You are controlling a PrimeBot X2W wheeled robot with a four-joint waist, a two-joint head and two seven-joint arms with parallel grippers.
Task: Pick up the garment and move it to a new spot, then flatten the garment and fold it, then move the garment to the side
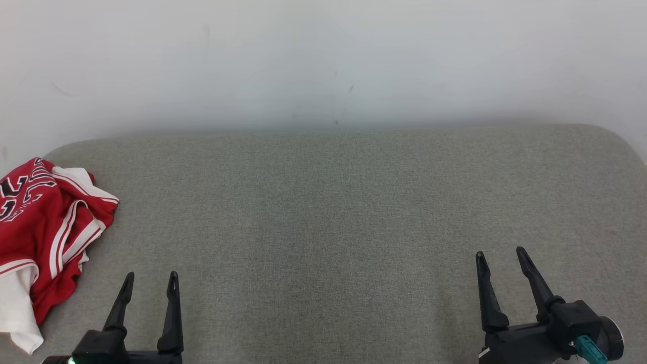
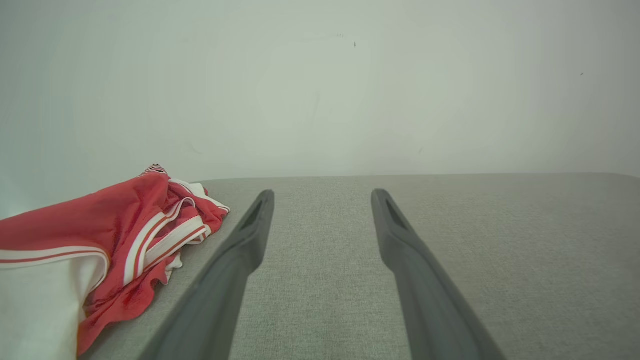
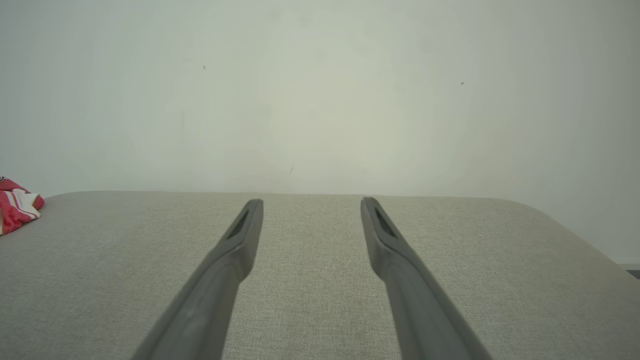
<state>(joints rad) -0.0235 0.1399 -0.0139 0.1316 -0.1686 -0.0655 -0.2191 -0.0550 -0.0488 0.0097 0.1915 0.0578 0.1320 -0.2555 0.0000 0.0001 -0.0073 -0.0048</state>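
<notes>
while my left gripper (image 1: pixel 151 275) and right gripper (image 1: pixel 500 252) both hang wide and empty, the basketball jersey (image 1: pixel 48 222) lies off to my left
it's crumpled at the grey cushion's (image 1: pixel 323 212) left edge, length running near to far, just beside the left gripper, well apart from the right: left arm's reach, i'd say.

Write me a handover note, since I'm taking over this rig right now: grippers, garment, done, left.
Left gripper: open, empty, just right of the garment, not touching it.
Right gripper: open, empty, over the right part of the grey surface.
Garment: red and white, crumpled at the surface's left edge.
Done: nothing visible yet.
Left: pick up, move, flatten, fold, set aside.
</notes>
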